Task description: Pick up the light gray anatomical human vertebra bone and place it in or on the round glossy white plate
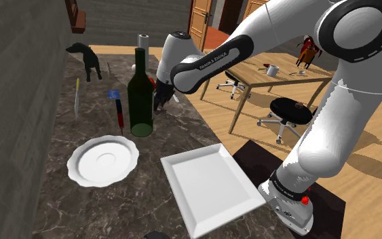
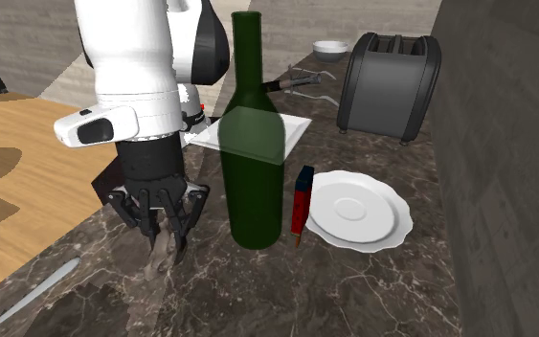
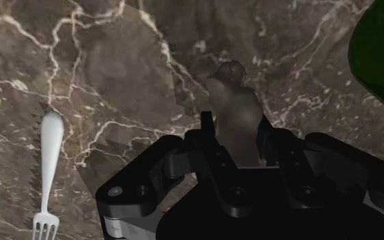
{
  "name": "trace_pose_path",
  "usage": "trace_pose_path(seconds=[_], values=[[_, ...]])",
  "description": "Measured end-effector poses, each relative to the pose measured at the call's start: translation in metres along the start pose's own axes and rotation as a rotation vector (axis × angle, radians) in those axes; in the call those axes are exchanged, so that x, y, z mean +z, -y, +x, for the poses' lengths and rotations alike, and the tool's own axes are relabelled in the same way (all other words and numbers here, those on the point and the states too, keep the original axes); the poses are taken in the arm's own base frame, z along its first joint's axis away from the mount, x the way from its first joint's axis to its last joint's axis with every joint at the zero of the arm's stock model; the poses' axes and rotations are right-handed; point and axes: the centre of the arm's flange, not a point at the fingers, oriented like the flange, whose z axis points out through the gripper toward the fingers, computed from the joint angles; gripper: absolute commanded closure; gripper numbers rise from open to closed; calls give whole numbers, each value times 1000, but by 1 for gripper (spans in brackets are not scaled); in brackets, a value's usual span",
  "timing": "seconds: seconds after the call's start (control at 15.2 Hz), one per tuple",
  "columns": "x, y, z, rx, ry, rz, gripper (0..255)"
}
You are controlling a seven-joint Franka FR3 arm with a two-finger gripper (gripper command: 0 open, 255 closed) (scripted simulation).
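Here, fingers (image 3: pixel 208 131) clamped on the grey vertebra (image 3: pixel 237 109), long axis vertical, tip downward.

Grey vertebra (image 3: pixel 234 102) clasped in the black claw (image 3: pixel 237 129) over dark marble counter (image 3: pixel 115 68), white fork (image 3: pixel 48 163) nearby.

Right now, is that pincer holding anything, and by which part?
The pincer clasps the grey-brown vertebra by its near end; the rest juts out beyond it.

Grey-brown vertebra (image 3: pixel 234 102), white plate (image 2: pixel 392 226), dark green bottle (image 2: pixel 254 144)
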Motion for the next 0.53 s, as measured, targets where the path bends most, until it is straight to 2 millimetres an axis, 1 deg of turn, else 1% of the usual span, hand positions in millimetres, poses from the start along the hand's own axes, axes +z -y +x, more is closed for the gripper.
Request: trace_pose_path(seconds=[0.26, 0.53], values=[[0, 0, 0, 0, 0, 0, 255], [-15, 0, 5, 1, 1, -1, 255]])
